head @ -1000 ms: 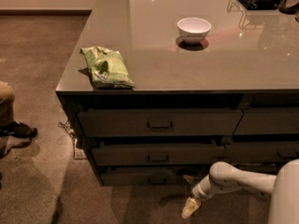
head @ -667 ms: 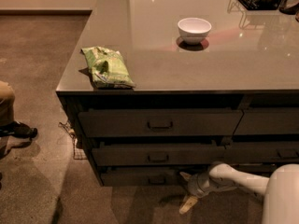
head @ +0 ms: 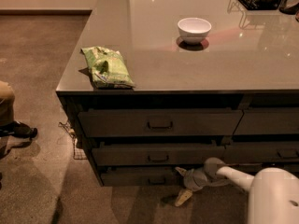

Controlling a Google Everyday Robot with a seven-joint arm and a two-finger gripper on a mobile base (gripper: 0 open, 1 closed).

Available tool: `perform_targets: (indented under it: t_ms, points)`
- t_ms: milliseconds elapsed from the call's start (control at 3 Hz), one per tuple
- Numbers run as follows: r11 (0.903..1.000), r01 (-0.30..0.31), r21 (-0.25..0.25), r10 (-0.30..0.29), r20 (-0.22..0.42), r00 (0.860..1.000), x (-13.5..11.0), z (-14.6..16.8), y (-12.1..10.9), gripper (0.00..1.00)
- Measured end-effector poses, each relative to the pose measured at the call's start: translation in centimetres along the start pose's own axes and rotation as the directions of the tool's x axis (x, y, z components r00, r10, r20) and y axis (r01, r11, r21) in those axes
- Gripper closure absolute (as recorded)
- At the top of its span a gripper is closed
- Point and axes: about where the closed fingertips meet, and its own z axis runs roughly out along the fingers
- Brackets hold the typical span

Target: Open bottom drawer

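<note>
Grey surface (head: 154,69) over a stack of three wide drawers. The upper two fronts are the tall ones. The bottom drawer (head: 131,176) is the lowest and shallowest front, sitting just above the floor, left of where the arm comes in. No clear gap shows around it, so I judge it not yet pulled out.

Robot's white body (head: 275,197) is at lower right. The arm (head: 233,174) reaches left from it, low along the cabinet base.

Gripper (head: 181,184): close against the right part of the bottom drawer's front, just right of the handle (head: 156,180). Fingers are apart, one pointing up toward the drawer front, the other angling down toward the floor.

Change over the last second: the gripper is lower and further left than a second ago, when it hung higher above the floor and well clear of the drawer front. It is now at the height of the front. The drawer fronts themselves look unmoved.

Reading: approach is nearly finished and there is no grasp yet. The handle is not between the fingers. The shadow under the cabinet is heavy, so the upper finger may be touching the front, but I cannot confirm it.

Next move likely needs a short shift left to bracket the handle.

On the surface, untouched: green bag (head: 106,67) at the near left corner and a white bowl (head: 194,29) further back.
</note>
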Motion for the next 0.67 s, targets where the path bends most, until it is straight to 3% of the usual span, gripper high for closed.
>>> perform_targets:
  t_ms: [667]
  points:
    - [0.9999,-0.003,-0.016,0.004,0.043,0.999,0.7,2.6,-2.8,0.00]
